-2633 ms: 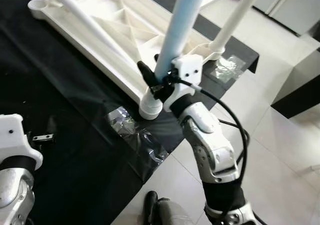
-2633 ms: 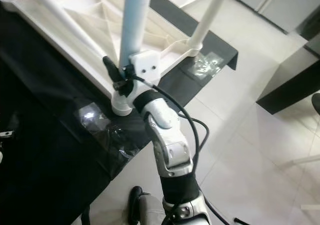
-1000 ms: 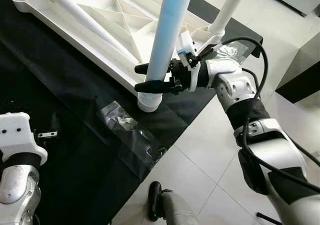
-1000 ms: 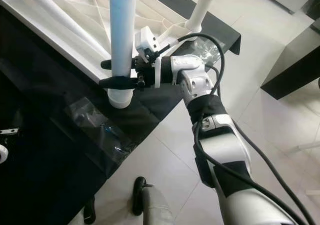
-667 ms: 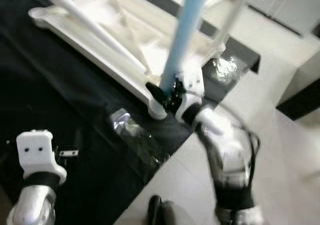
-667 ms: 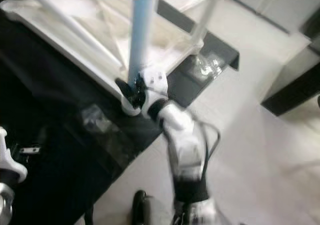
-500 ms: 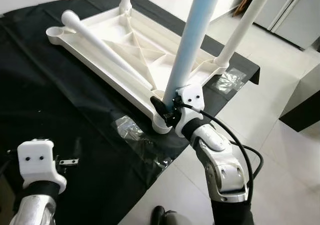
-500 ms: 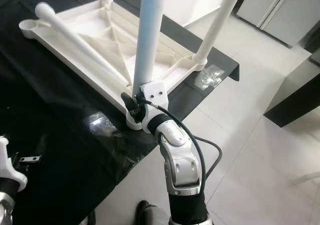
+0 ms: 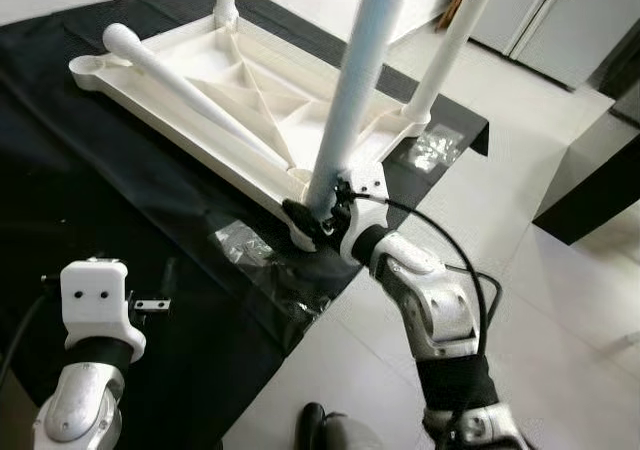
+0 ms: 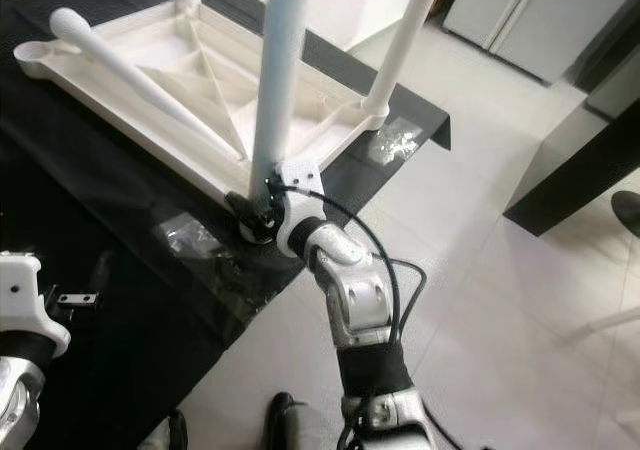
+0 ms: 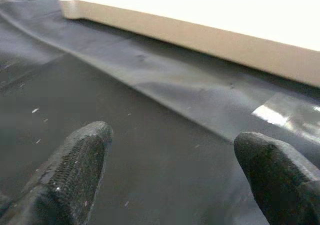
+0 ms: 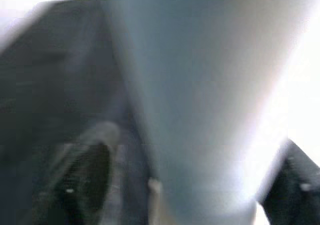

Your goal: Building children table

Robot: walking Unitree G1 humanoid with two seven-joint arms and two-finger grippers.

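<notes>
while the left gripper (image 11: 170, 170) hangs released, the right gripper (image 9: 318, 215) is open around the blue leg (image 9: 352, 90).

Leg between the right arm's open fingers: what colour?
Pale blue leg, unlike the white ones; clearest in the left eye view.

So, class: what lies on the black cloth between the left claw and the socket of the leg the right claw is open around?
A crumpled clear plastic bag lies between the left claw and the leg socket, seen in both eye views.

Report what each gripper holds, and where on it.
Right gripper is open around the blue table leg near its base. Left gripper is open, holding nothing.
</notes>
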